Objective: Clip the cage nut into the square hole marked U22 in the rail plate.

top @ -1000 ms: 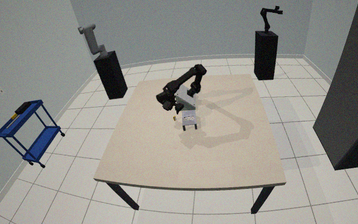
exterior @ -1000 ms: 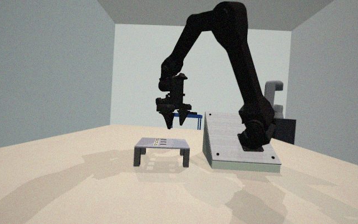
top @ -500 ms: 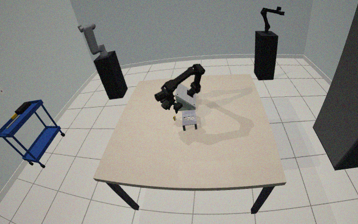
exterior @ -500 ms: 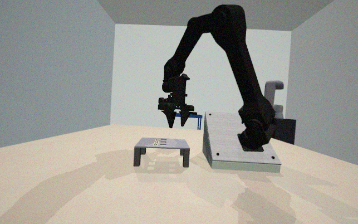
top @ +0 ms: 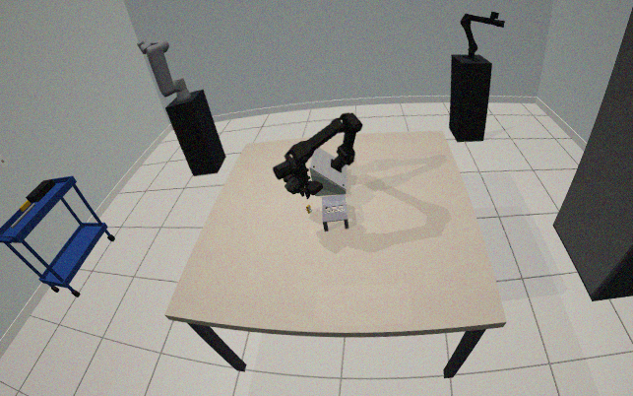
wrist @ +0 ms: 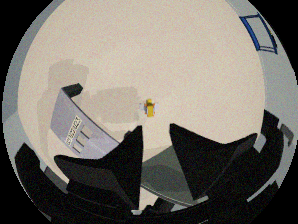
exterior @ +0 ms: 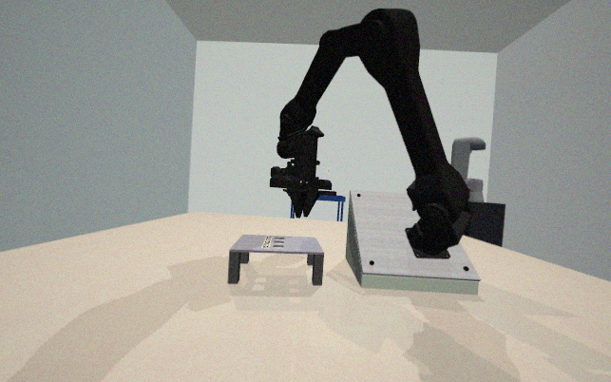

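The cage nut [top: 308, 209] [wrist: 150, 108], yellow with small silvery parts at its sides, lies on the table to the left of the rail plate in the top view. My gripper [top: 308, 196] [exterior: 302, 216] [wrist: 156, 128] points down above the table, near the nut. Its fingers are partly open with a narrow gap, and nothing is between them. In the wrist view the nut shows just beyond the fingertips, untouched. The rail plate [top: 334, 201] [exterior: 246, 243] [wrist: 64, 116] stands on short dark legs, with a row of square holes beside a label strip. The hole markings are too small to read.
The sloped mounting block [top: 323, 167] [exterior: 386, 238] [wrist: 167, 175] under the arm's base stands close behind the rail plate. The wooden table [top: 339, 286] bears them all. A blue cart [top: 75, 251] and pedestals with other arms stand away from the table.
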You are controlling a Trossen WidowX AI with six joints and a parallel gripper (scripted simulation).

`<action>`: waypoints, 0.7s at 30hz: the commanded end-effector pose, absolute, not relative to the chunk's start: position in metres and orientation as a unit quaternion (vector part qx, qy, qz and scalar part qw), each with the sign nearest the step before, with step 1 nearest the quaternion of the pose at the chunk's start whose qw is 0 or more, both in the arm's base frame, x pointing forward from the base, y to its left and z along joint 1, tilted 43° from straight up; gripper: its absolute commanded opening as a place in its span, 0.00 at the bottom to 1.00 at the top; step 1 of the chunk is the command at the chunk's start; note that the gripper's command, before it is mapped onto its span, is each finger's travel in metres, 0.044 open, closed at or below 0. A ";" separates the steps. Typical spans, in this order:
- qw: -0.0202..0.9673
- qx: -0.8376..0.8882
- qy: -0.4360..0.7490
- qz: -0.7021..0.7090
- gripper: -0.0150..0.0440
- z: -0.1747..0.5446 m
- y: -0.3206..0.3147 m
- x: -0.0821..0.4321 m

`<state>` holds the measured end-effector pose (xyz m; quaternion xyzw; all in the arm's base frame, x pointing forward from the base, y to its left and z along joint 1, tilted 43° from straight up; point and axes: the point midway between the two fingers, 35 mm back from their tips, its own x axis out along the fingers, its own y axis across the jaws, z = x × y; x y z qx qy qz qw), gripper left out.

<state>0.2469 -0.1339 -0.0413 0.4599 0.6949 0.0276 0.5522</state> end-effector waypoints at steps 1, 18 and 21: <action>0.549 0.465 0.694 0.027 0.46 -0.042 -0.133 0.247; 0.549 0.465 0.694 0.028 0.46 -0.070 -0.107 0.248; 0.549 0.465 0.694 0.028 0.46 -0.073 -0.105 0.249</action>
